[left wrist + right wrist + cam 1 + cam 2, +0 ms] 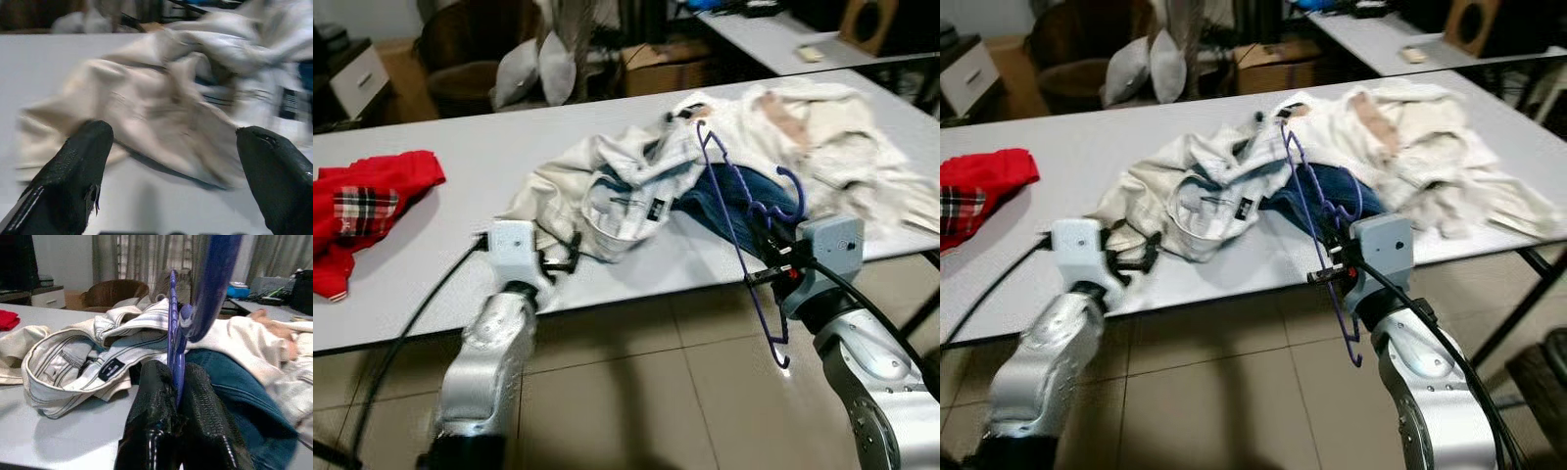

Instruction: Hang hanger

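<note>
A purple plastic hanger point(734, 211) stands tilted over the table's front edge, one end up at the clothes pile, the other hanging below the tabletop. My right gripper point(771, 262) is shut on its bar, and the right wrist view has the hanger point(175, 347) pinched between the two black fingers point(151, 416). My left gripper point(560, 262) is open at the table's front edge, just short of a cream garment point(161, 117). White jeans point(626, 201) and blue denim point(724, 201) lie heaped mid-table.
A red checked garment point(362, 206) lies at the left of the grey table point(460, 137). More pale clothes point(803, 127) pile up at the right. Behind stand a brown chair point(460, 59), cushions and a second table. Tiled floor lies below me.
</note>
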